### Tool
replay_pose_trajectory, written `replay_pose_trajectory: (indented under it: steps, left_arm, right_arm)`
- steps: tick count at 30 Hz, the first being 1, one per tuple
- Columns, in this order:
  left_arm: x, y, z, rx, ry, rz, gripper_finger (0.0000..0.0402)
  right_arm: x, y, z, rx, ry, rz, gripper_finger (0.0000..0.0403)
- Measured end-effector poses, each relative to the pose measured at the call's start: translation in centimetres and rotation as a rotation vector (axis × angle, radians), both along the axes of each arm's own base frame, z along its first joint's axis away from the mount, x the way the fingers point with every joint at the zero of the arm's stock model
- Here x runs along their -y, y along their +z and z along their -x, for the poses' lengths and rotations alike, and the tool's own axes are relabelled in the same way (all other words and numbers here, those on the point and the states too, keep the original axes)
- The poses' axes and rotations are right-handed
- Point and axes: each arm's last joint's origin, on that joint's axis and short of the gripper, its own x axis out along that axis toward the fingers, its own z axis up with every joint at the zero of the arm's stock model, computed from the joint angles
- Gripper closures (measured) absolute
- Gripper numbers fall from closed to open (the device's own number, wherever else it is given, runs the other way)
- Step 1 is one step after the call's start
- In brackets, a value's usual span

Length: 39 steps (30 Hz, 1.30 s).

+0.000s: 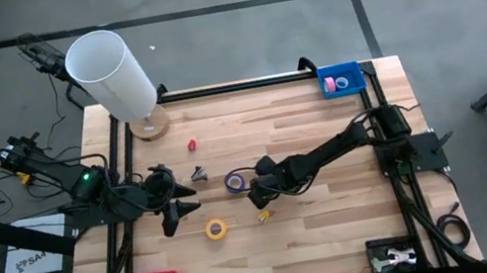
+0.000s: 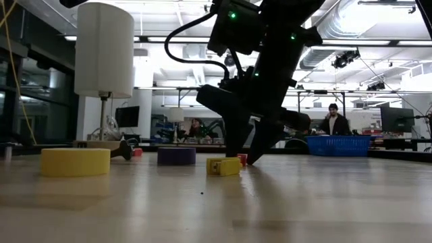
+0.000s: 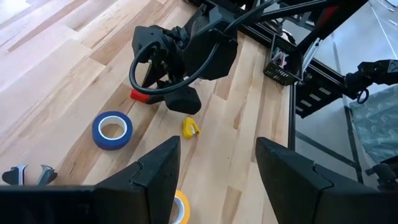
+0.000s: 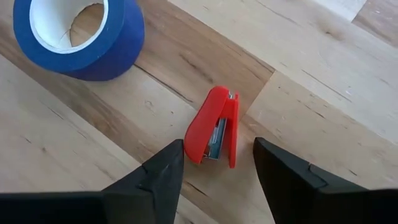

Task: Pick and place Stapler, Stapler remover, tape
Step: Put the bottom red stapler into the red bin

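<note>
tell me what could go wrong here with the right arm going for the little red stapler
The right end effector straddles the red stapler, which lies on its side; closing fingers may only clip its end and flick it away. The blue tape roll sits close beside it and could get nudged. The left end effector hovers open nearby, so the arms could crowd each other.

You are getting bright, even light from above on the wooden surface (image 1: 319,224). In the low view, ceiling lights (image 2: 202,34) are glaring behind the right arm (image 2: 263,61), leaving it backlit, nearly black. Shadows are lying soft. Close up, the blue tape (image 4: 78,34) is looking sharp.
</note>
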Motion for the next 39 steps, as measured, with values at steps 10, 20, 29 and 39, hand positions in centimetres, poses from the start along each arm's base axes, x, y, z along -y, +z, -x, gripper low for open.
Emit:
replay_pose_trajectory:
  steps: [10,20,29,39]
  left_arm:
    - [0.0,0.0,0.0,0.000,0.004,0.008,0.0195]
    - [0.0,0.0,0.0,0.000,0.004,0.011,0.0195]
    - [0.0,0.0,0.0,0.000,0.004,0.011,0.0195]
    - [0.0,0.0,0.0,0.000,0.004,0.011,0.0195]
  right_arm:
    - [0.5,0.1,-0.4,0.036,-0.017,-0.005,0.0224]
    - [1.2,0.2,-0.9,0.079,-0.037,-0.012,0.0226]
    - [1.3,0.2,-0.9,0.084,-0.037,-0.005,0.0227]
    - [1.4,0.2,-0.8,0.069,-0.038,0.007,0.0275]
